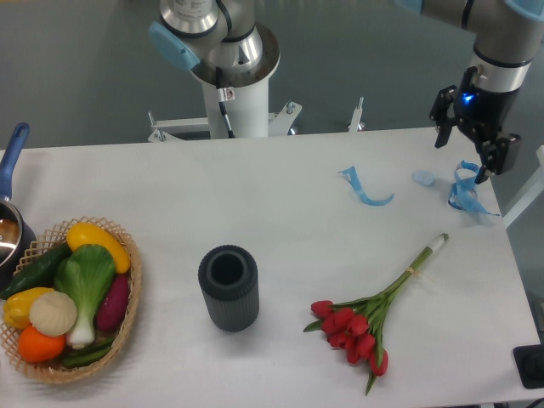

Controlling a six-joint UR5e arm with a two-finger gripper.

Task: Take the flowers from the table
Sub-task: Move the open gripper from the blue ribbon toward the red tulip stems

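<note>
Tool, jaws wide and empty, above far right of bench; flowers lie near right; thin stems risk slipping, and blue ribbon curls beneath may snag

A: What stands nearest the middle?
B: A dark ribbed cylinder, upright, its open top facing up.

A: And at the left edge?
B: A wicker basket of vegetables: yellow pepper, leafy green, purple aubergine. Just behind it, a pot with a blue handle.

A: On the right?
B: Blue ribbon curls, one by itself, another at the far edge.
</note>
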